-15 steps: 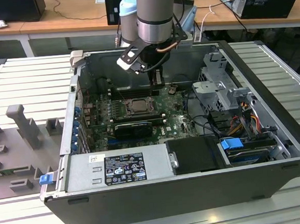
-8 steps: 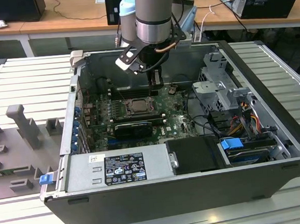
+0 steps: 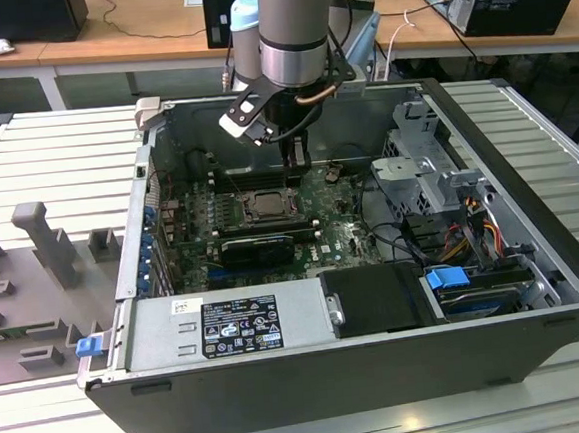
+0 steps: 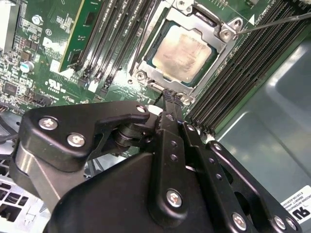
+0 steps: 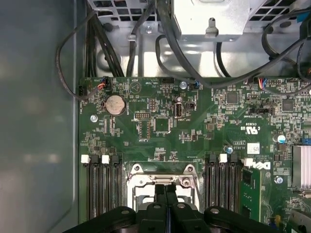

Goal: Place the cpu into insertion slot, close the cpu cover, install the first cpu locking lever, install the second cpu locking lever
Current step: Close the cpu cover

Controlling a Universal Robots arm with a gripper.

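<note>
Hanging inside the open computer case (image 3: 283, 383), the gripper (image 4: 168, 97) has its two black fingers pressed together, and no object can be made out between them. In both wrist views the tips sit right at the edge of the cpu cover (image 4: 216, 60), touching it or just short of it; which one cannot be told. The cpu (image 4: 182, 52) lies flat in the insertion slot (image 5: 137, 180) with its silvery top up. The cover appears folded down around it, so the first two steps look done. A thin wire locking lever (image 4: 274, 20) leaves the socket corner on the far side of the chip from the fingertips. Its long axis runs outward over the memory slots (image 4: 243, 73), and it looks not yet latched. So the chip lies directly ahead of the gripper, and the lever lies beyond it, across the socket. In the exterior view the gripper (image 3: 294, 166) stands just behind the socket and slightly toward the exterior view's right. The green motherboard (image 5: 160, 126) around it is crowded with a coin cell (image 5: 115, 104), black cables (image 5: 160, 46) and the case's metal walls. The case rests on a slatted metal table (image 3: 54, 155), with wooden benches (image 3: 155, 31) behind.
</note>
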